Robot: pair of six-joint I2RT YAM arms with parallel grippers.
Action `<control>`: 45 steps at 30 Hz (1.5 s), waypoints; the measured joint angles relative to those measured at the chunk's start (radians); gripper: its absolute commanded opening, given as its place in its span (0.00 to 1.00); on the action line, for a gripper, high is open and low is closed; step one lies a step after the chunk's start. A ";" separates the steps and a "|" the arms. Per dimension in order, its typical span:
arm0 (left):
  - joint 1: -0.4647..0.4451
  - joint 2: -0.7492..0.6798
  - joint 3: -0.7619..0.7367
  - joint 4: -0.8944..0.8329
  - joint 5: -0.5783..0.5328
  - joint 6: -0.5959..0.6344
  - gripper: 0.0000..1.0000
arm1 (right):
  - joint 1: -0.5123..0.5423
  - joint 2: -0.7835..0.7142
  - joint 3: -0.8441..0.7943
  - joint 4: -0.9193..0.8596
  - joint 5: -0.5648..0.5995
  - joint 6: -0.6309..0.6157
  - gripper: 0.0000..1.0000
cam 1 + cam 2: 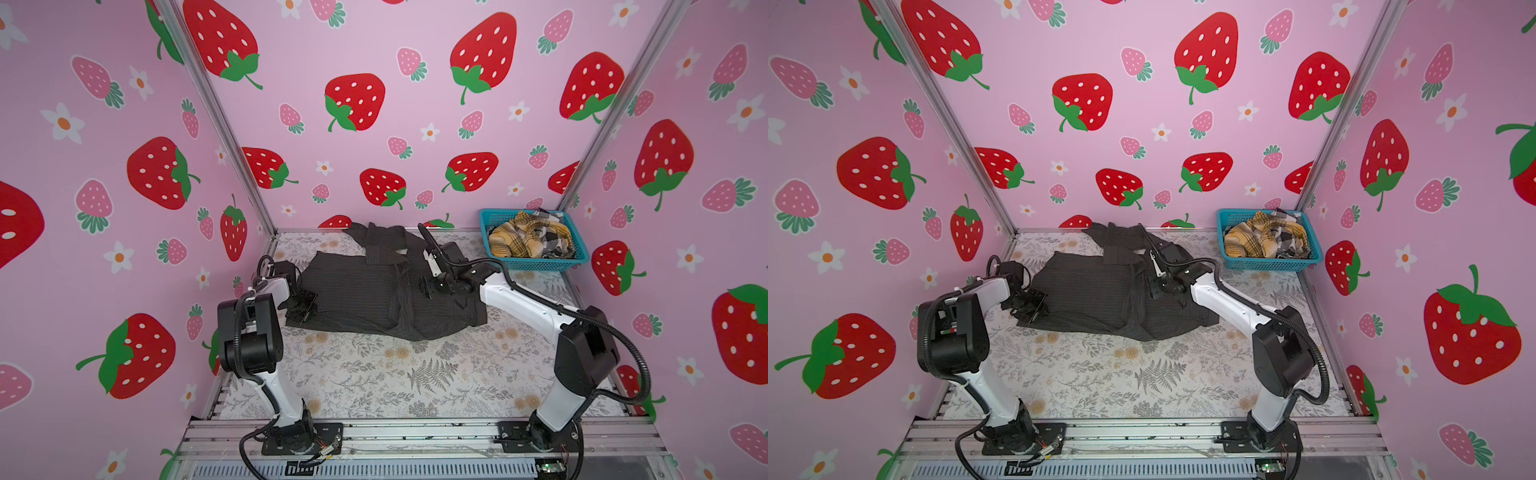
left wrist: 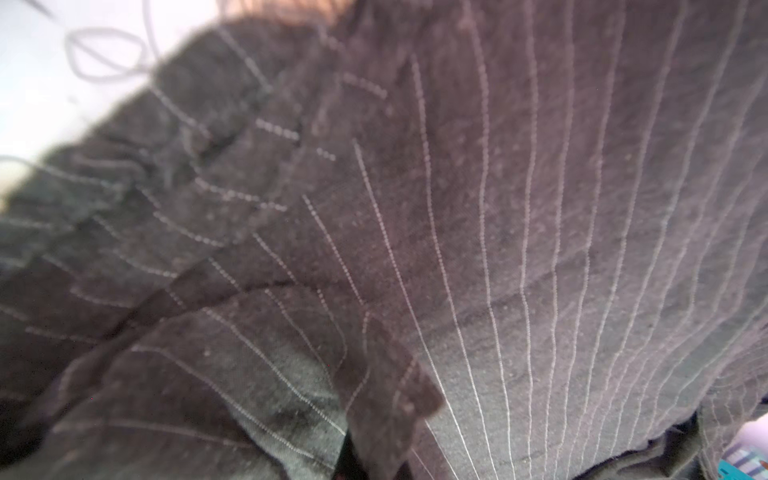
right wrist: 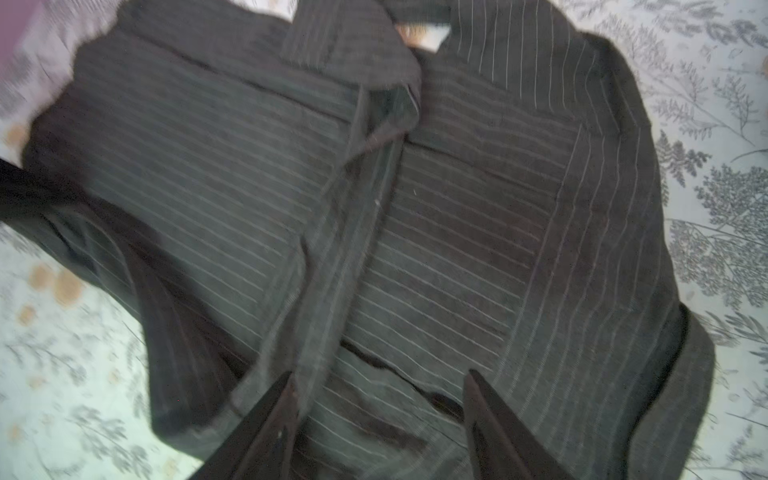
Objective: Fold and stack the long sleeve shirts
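You saw a charcoal shirt with thin pale pinstripes on a pale table cover printed with grey ferns and tan flowers. A teal basket held a mustard-yellow plaid shirt and a black-and-white check shirt. The walls were pink, with red and pink strawberries, green leaves and white flowers.

Teal basket, floral tabletop
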 measured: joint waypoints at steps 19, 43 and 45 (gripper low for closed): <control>0.004 -0.044 -0.008 0.001 0.022 0.031 0.00 | 0.005 0.267 0.082 0.155 -0.304 0.040 0.73; 0.003 -0.083 0.014 -0.051 0.000 0.063 0.00 | 0.070 0.422 0.564 -0.093 0.040 0.018 0.00; 0.003 -0.061 0.043 -0.058 -0.005 0.066 0.00 | 0.075 0.478 0.648 -0.100 0.064 0.004 0.00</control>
